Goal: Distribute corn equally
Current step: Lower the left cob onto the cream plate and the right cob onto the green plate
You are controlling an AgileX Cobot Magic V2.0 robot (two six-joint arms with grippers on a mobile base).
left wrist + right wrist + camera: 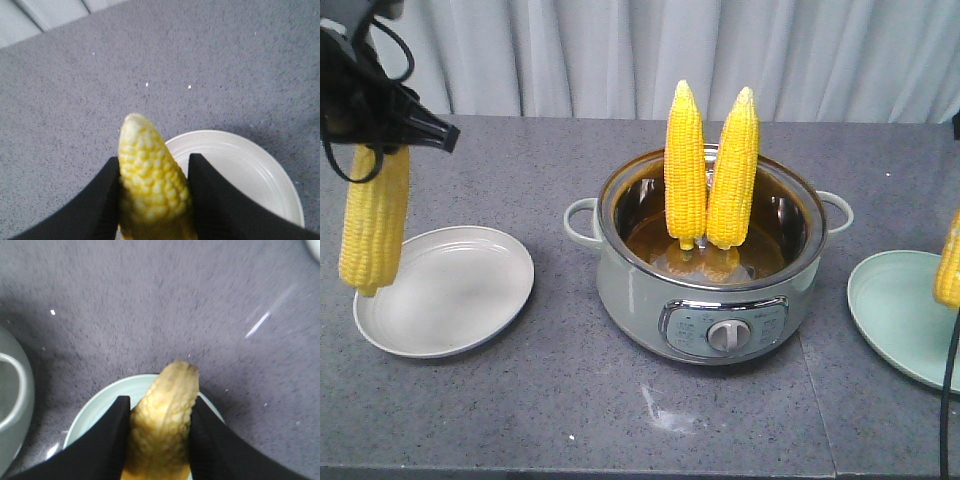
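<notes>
Two yellow corn cobs stand upright in the grey pot at the table's middle. My left gripper is shut on a third corn cob, which hangs vertically over the left rim of the white plate. My right gripper is shut on another corn cob held above the pale green plate at the right edge.
The pot has side handles and a control knob on its front. A white curtain hangs behind the grey table. A black cable hangs at the right edge.
</notes>
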